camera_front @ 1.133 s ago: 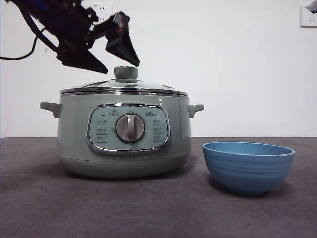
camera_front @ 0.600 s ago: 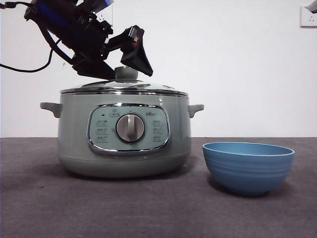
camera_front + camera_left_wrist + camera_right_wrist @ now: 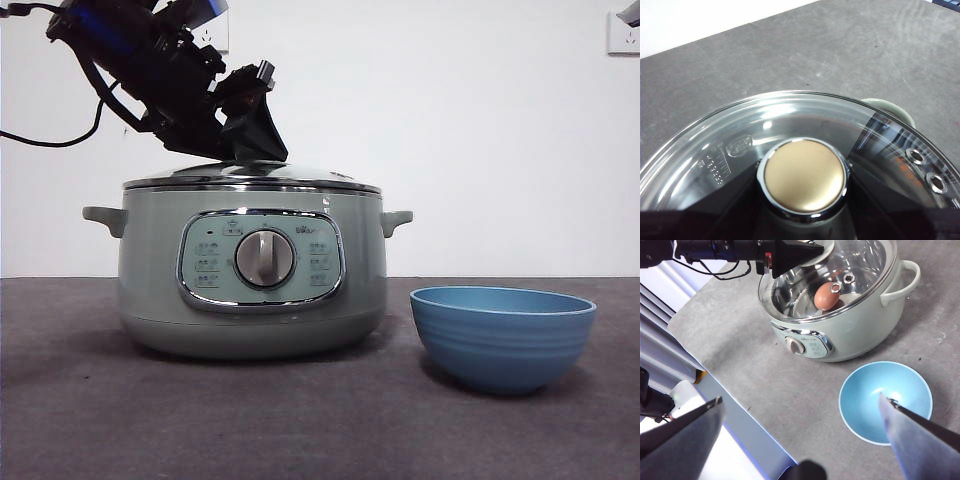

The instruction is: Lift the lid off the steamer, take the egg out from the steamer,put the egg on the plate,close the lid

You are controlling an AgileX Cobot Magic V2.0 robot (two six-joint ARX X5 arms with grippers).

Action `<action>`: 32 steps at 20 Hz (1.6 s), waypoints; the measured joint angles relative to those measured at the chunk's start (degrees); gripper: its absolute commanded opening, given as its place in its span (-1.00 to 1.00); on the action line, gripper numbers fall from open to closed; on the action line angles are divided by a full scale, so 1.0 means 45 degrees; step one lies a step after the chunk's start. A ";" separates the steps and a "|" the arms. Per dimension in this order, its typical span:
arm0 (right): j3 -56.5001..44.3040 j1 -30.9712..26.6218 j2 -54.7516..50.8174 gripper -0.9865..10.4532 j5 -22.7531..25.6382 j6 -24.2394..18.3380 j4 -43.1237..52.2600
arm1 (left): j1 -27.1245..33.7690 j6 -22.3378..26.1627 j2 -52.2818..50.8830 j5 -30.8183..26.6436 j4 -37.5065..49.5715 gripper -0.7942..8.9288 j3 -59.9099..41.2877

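Gripping the lid (image 3: pixel 250 176) by its knob (image 3: pixel 804 175) with the left gripper (image 3: pixel 246 138), closing the 2 black fingers (image 3: pixel 715 212) in against opposite sides of the knob and hiding it fully in the front view. Holding nothing else between those fingers. Leaving the lid seated flat on the steamer (image 3: pixel 250 280), its steel rim meeting the pot's rim all round directly below the fingertips.

Showing, through the clear glass and just beneath the left fingers, 1 brown egg (image 3: pixel 826 295) lying inside the steamer on a pale perforated tray, a little off the knob toward the pot's far handle (image 3: pixel 900 282). Reflecting the fingers and 2 small steam vents in the dome beside the knob.

Hanging high over the table (image 3: pixel 765 385) with the right gripper (image 3: pixel 800 399), well apart from the pot, spreading its 2 fingers wide and gripping nothing. Framing the plate (image 3: pixel 885 402) just inside one of these fingertips, close to it in the right wrist view though far below it, and the steamer's dial beyond the gap between the 2 fingertips.

Resting the plate upright on the grey table beside the steamer, near but not touching it, well away from the left fingers, showing a smooth glossy blue inside.
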 measured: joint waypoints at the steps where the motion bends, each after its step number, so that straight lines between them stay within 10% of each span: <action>1: 0.0000 0.0000 0.0000 0.21 0.0000 0.0000 -0.0005 | 0.0000 0.0000 0.0000 0.0005 0.0000 -0.86 0.0000; 18: 0.0000 0.0000 0.0000 0.21 0.0000 0.0019 0.0039 | -0.0024 -0.0219 -0.2278 0.0097 -0.0631 -0.85 -0.0010; 27: 0.0029 0.0835 0.1093 0.21 0.0068 0.1826 0.2880 | -0.0024 -0.0228 -0.7762 -0.0719 -0.4959 -0.85 -0.0010; 32: 0.0918 0.2861 0.3070 0.21 0.2191 0.2686 0.3925 | -0.0024 -0.0306 -1.0540 -0.1957 -0.7771 -0.85 -0.0010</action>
